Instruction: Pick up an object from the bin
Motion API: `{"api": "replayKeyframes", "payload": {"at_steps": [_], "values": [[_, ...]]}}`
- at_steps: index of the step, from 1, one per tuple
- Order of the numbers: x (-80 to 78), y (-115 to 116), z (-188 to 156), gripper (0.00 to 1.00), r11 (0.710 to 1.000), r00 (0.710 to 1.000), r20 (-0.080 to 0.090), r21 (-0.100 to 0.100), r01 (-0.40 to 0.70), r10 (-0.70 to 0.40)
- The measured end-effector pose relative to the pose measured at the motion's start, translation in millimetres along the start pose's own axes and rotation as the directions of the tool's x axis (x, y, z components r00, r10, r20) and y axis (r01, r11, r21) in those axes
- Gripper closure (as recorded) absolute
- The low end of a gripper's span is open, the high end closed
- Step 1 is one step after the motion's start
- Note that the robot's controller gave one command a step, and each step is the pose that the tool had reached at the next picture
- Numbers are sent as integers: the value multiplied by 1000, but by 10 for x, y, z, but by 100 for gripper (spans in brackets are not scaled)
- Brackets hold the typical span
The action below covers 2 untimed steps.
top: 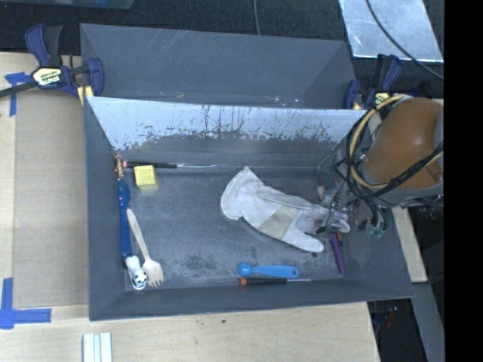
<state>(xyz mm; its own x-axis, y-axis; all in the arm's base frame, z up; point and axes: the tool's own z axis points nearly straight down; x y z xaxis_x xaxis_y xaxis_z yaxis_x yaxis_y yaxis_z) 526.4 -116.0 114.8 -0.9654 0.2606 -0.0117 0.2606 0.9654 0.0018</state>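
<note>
My hand (332,221) rests on the right end of the glove (260,206), lying right of centre in the bin (196,240); clenched or released, I cannot tell. I should pinch a fold clear of the pen (337,256), then lift straight

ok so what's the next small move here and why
Probably ease down a touch onto the right end of the crumpled white fabric glove: the arm hangs right over that end, and the thin purple stick lies just beside it.
</note>
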Motion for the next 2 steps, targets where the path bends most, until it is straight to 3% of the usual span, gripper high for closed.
{"api": "replayKeyframes", "payload": {"at_steps": [1,2], "values": [[5,-2,-370,100,1000,1000,-4,0,1,-1],[-16,-4,-669,100,1000,1000,3,0,2,-2]]}}
